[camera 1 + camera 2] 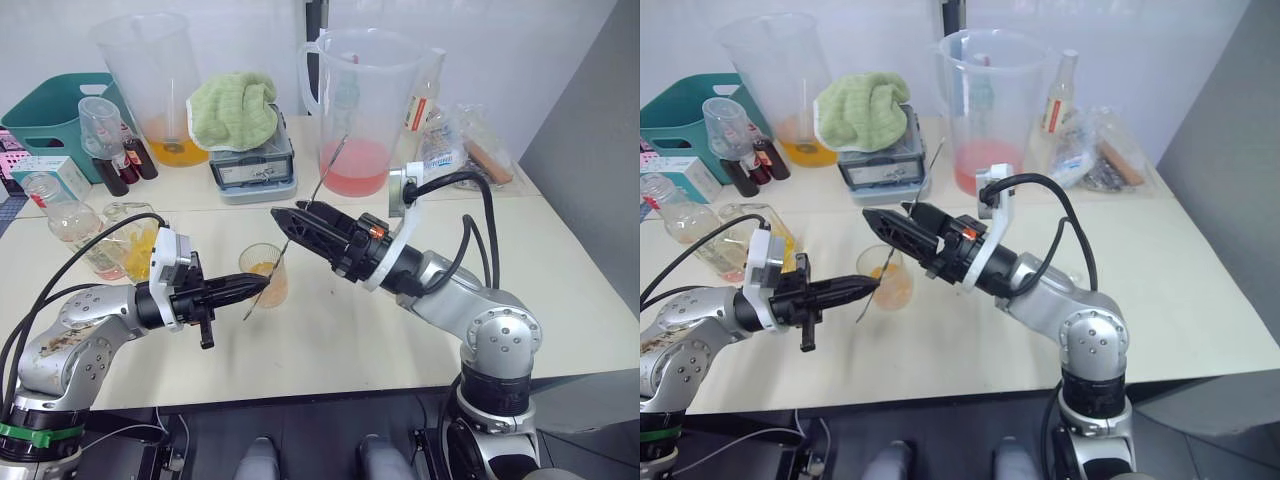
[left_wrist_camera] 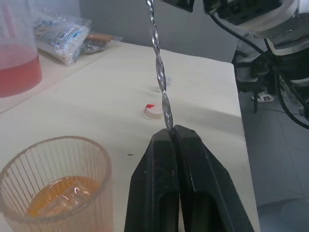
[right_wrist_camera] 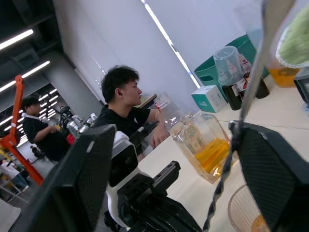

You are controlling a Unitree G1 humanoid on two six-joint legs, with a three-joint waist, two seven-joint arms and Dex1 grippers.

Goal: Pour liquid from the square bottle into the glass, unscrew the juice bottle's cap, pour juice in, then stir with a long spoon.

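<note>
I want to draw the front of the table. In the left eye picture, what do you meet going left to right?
Square bottle → left claw, pinching the long spoon → glass → right claw → bare table.

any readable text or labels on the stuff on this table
None reads clearly.
Juice bottle label: red and white print, too small to read.
Teal and white box: print blurred.
Clear packet with blue print: blurred.
Cap: a red mark, no legible letters.
Small dark bottles: no legible labels.
</note>
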